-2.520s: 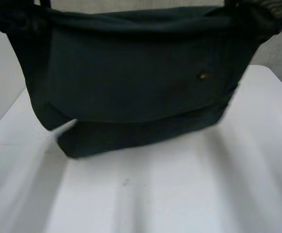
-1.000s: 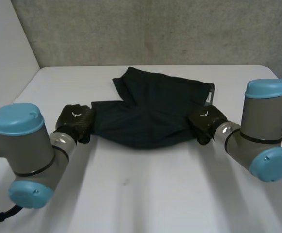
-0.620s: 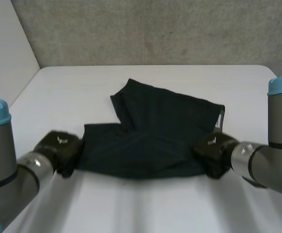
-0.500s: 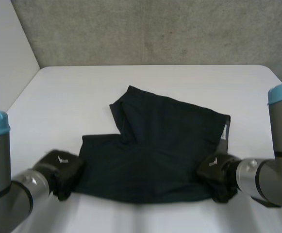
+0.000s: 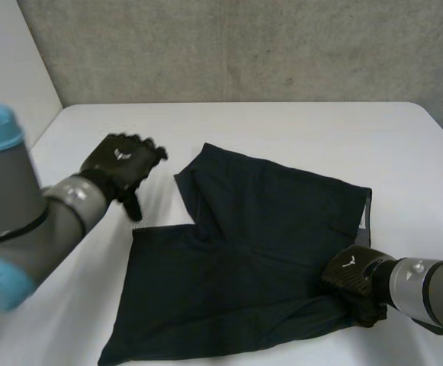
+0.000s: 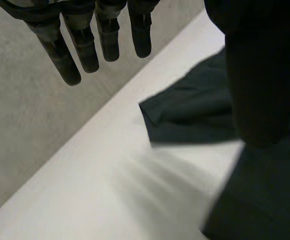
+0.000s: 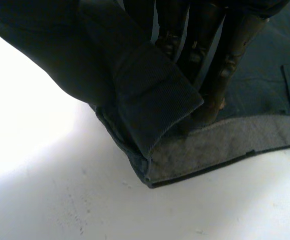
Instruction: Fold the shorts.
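None of the folding proper looks done to me: the dark shorts (image 5: 259, 259) lie spread open and mostly flat on the white table (image 5: 297, 122). They sit in its middle and run toward the near edge. The waist end, I take it, faces the right edge and the two legs splay toward the left, with a small turned-over flap where the legs meet. I'd judge the laying-out about finished and every fold not yet made. The left hand (image 5: 122, 171) hovers above bare table between the shorts and the left edge, clear of the cloth. Seen from its own wrist, its fingers (image 6: 85, 45) hang straight and a little spread, holding nothing. The right hand (image 5: 354, 278) is down at the corner of the shorts nearest the table's near right corner. Its fingers (image 7: 224, 55) are pinched on a turned-up lip of the fabric, whose paler grey inside shows beneath. Some things I can't make out. That hand's thumb seems buried under the cloth, so how deep the grip goes is a guess. The near left corner of the shorts runs out of the head view. The dark cloth also swallows its own seams, so any pockets or creases are hard to read.
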